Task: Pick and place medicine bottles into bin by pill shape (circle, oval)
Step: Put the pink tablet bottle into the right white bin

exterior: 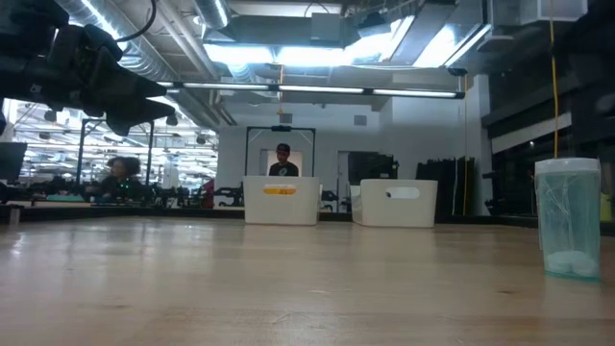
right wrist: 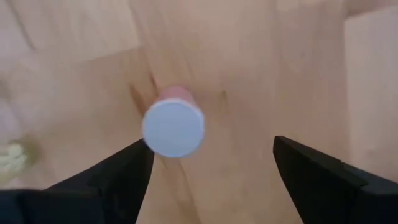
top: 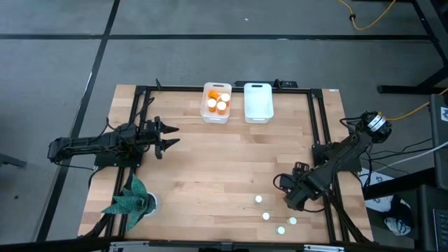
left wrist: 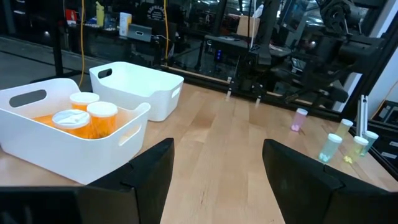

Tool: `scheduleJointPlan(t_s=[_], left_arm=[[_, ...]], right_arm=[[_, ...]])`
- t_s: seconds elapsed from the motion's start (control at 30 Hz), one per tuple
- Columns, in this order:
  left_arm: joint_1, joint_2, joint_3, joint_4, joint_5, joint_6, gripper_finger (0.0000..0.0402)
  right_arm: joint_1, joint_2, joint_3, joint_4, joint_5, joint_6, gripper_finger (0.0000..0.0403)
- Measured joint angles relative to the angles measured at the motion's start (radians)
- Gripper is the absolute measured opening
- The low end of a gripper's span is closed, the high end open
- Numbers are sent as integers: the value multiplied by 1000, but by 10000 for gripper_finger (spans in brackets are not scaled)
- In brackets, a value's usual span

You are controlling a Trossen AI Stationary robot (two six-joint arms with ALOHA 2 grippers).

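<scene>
Near edge of the table (top: 210, 175), toward the right corner: four small bottles with white caps are seen standing loose, at (top: 258, 199), (top: 266, 216), (top: 281, 229) and (top: 292, 221). None of these has been sorted yet.

The right gripper (right wrist: 211, 162) is poised directly above a pink-bodied small bottle (right wrist: 173, 127), fingers spread wide and empty; the white cap is seen just beside the inner edge of one finger, not centred between them. Nothing is gripped. In the low view a pale green small bottle (exterior: 569, 219) stands upright close by.

Mid table, left edge: the left gripper (top: 168, 136) is held above the wood, fingers apart, nothing between them, pointed across the table toward the right side.

Far edge, centre: two white bins are set side by side. The left bin (top: 216, 117) holds orange bottles (left wrist: 93, 115), three caps clearly counted; a fourth cannot be confirmed. The right bin (top: 257, 115) shows no bottles.

Judged progress: the large orange bottles are largely placed; all small bottles remain, and pickup of the first is judged to be the step in hand.
</scene>
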Motion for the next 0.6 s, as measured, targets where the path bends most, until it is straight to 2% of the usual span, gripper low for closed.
scheduleJointPlan(t_s=[0.3, 0.6], left_arm=[[0, 0, 0, 0, 0, 0, 237], [0, 0, 0, 0, 0, 0, 237]], right_arm=[[0, 0, 0, 72, 64, -93, 330], [0, 0, 0, 72, 52, -94, 330]])
